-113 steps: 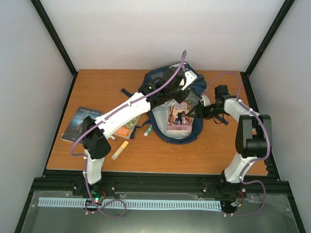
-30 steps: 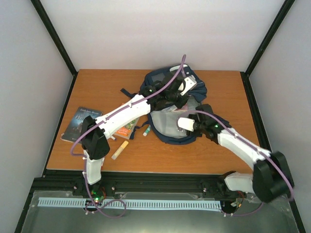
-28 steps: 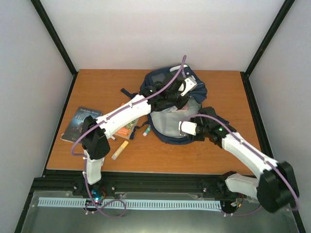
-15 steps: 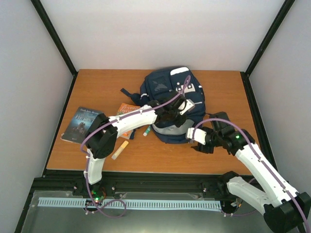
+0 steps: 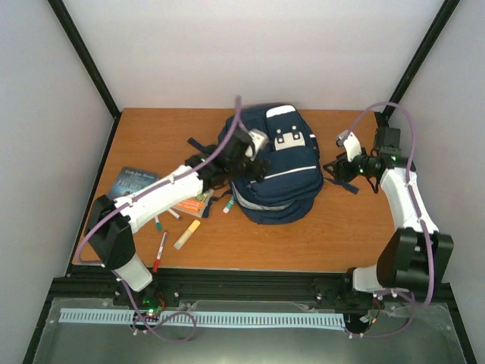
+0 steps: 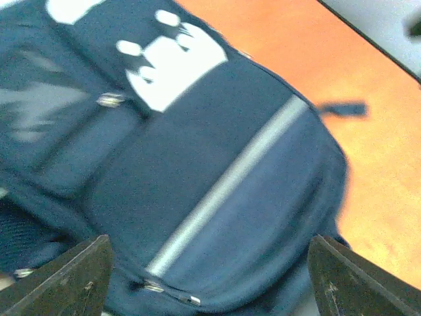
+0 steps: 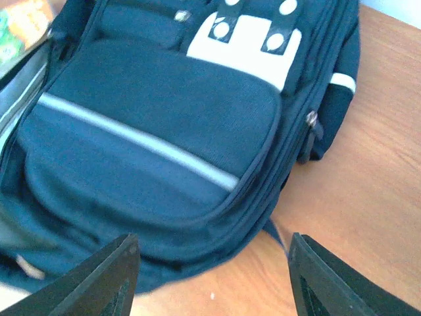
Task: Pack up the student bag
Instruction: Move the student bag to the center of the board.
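Counter (image 5: pixel 341 235): the student bag (image 5: pixel 280 178) lies centre-far, flap down, zip apparently not closed. Unpacked to its left are a dark book (image 5: pixel 129 182), an orange book (image 5: pixel 195 203), a yellow stick (image 5: pixel 187 234) and a red pen (image 5: pixel 161 248). Judged partly done. Open room lies right and near. The left claw (image 5: pixel 251 161) and right claw (image 5: pixel 336 168) flank the bag, both released.

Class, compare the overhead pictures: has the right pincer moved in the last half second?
Yes. The right pincer has swung away from the table's near edge, toward its far right corner, beside the student bag.
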Controlling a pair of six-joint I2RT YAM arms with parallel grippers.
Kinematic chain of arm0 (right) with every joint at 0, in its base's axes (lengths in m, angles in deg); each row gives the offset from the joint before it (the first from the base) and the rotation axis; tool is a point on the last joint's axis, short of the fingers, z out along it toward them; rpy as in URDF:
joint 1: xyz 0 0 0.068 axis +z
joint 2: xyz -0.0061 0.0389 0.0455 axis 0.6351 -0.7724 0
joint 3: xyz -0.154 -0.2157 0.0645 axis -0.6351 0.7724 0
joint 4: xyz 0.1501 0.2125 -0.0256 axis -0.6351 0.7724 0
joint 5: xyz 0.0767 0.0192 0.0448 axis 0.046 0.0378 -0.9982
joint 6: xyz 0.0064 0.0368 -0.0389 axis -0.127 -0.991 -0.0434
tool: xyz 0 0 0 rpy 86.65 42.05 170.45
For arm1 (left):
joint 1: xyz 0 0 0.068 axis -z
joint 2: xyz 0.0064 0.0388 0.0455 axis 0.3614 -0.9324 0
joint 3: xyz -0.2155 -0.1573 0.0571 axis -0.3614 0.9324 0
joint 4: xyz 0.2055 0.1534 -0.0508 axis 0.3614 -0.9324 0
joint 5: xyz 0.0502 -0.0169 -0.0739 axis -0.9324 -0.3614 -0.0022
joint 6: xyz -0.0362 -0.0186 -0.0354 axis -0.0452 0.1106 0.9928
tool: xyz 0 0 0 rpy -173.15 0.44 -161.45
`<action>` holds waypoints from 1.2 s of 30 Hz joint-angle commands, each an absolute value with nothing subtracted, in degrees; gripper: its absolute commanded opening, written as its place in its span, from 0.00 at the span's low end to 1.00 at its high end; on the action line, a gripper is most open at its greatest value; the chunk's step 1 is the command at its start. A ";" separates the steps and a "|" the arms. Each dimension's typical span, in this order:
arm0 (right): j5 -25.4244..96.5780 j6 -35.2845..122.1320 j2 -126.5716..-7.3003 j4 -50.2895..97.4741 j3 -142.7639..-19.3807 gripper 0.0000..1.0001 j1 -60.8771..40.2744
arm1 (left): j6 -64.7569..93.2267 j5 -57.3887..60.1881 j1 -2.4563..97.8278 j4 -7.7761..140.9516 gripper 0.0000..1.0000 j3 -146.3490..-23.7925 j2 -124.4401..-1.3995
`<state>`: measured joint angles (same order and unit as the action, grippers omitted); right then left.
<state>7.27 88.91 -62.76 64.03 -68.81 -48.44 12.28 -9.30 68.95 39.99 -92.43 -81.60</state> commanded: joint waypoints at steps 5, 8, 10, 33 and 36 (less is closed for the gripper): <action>7.50 69.33 -82.30 53.67 -81.57 0.65 -48.74 | 30.79 -9.33 51.11 42.16 0.85 -97.63 -87.66; 7.89 67.08 -88.95 53.86 -85.81 0.66 -48.66 | 32.86 -5.35 46.24 40.28 0.84 -104.01 -94.11; 7.28 66.69 -92.90 55.63 -88.53 0.66 -48.49 | 34.61 -4.07 43.76 38.12 0.83 -108.60 -98.47; 10.00 76.48 -87.99 62.31 -73.80 0.63 -48.22 | 32.12 8.60 54.80 40.76 0.73 -127.05 -123.41; 14.04 78.72 -83.94 63.67 -70.08 0.63 -49.72 | 32.47 9.31 57.42 41.02 0.71 -128.53 -124.78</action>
